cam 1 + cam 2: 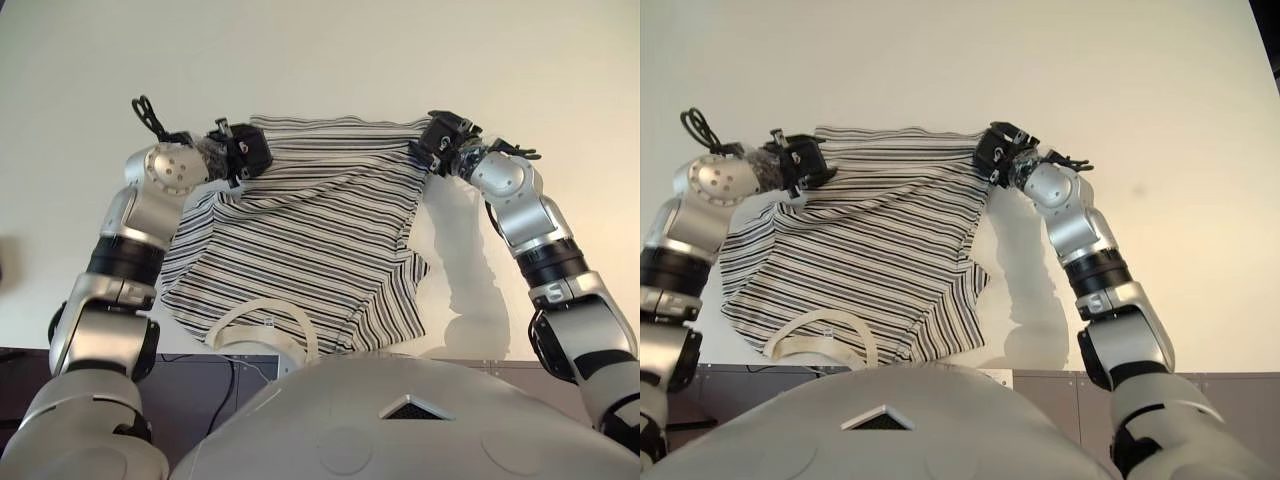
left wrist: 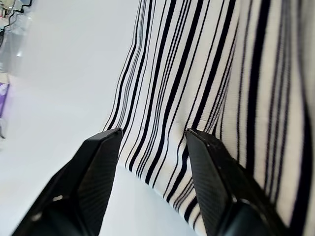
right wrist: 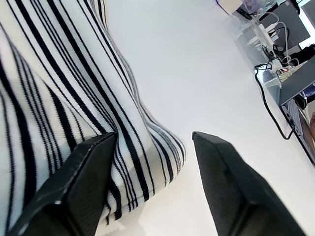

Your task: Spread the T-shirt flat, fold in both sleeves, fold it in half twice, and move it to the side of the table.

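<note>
Striped T-shirt (image 1: 300, 250) lies on the white tabletop (image 1: 330, 60), collar (image 1: 262, 325) toward me at the near edge, hem at the far side. It is roughly spread but not flat: ripples run across the chest, and the side under my right arm is tucked inward.

Left pincer (image 1: 240, 152) sits at the far left corner of the hem, fingers spread, with the striped edge lying between them in the left wrist view. Right pincer (image 1: 435, 145) sits at the far right corner, also spread. In its wrist view the corner of the cloth lies against one finger, and the other finger hangs over bare tabletop.

Risks as I judge them:
- Right side: the cloth sits off-centre in the gap. Closing here may catch only the very rim, which would likely slip out on the first tug.
- Left side: the edge is better centred, but I cannot tell whether one layer or two lies there. Pinching only the upper layer would drag it over the lower one and add creases.
- Uneven grips: if one corner holds and the other slips, a pull would skew the shirt, not flatten it.
- The collar lies close to the near edge, so a pull toward me could let it slide off.
- The tucked right side could get locked in by later folds.
</note>
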